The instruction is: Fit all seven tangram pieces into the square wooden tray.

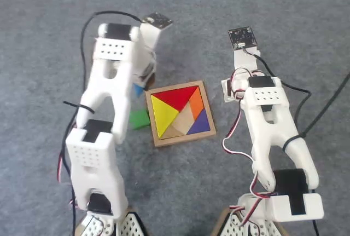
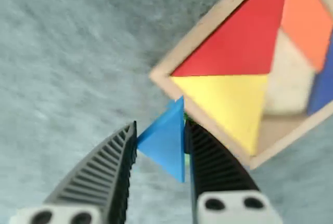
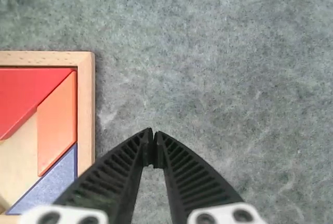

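Observation:
The square wooden tray (image 1: 155,133) lies mid-table holding red (image 1: 178,97), yellow (image 1: 163,115), orange (image 1: 197,104) and purple (image 1: 200,122) pieces, with bare wood between them. My left gripper (image 2: 158,143) is shut on a blue triangle (image 2: 165,141), held just off the tray's corner (image 2: 158,76) beside the yellow piece (image 2: 229,99). A green piece (image 1: 139,119) lies on the carpet left of the tray, partly under the left arm. My right gripper (image 3: 152,154) is shut and empty over carpet, just right of the tray's edge (image 3: 86,109).
Grey carpet covers the table on all sides. The left arm (image 1: 109,88) stands close along the tray's left side, the right arm (image 1: 268,121) to its right. Cables hang off both arms.

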`<state>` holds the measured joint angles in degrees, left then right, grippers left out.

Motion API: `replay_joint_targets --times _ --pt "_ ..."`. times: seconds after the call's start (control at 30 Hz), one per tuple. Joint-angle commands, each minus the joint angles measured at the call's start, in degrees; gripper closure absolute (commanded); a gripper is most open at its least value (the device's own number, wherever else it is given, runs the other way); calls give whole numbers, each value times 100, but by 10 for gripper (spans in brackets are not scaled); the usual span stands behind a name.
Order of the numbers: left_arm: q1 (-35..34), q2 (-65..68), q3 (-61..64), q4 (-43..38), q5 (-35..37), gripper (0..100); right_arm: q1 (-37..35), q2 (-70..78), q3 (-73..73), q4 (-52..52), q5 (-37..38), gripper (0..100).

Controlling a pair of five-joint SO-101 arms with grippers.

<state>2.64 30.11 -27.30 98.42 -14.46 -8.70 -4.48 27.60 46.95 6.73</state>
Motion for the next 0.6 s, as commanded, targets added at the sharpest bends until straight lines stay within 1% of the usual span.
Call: replay_joint_targets --times 0.0,0.1,0.3,0.47,0.57 --pt "290 -325 -4 193 1327 923 110 -374 -97 4 35 990" --pt "527 -158 13 62 2004 923 110 -382 -97 4 26 991" --pt "1160 246 4 -255 3156 924 119 -382 -97 13 18 991" --pt "1547 501 13 -413 4070 924 189 -382 -97 13 -9 991" --pt "1723 624 4 -413 4422 924 365 -391 -132 -4 -308 990"
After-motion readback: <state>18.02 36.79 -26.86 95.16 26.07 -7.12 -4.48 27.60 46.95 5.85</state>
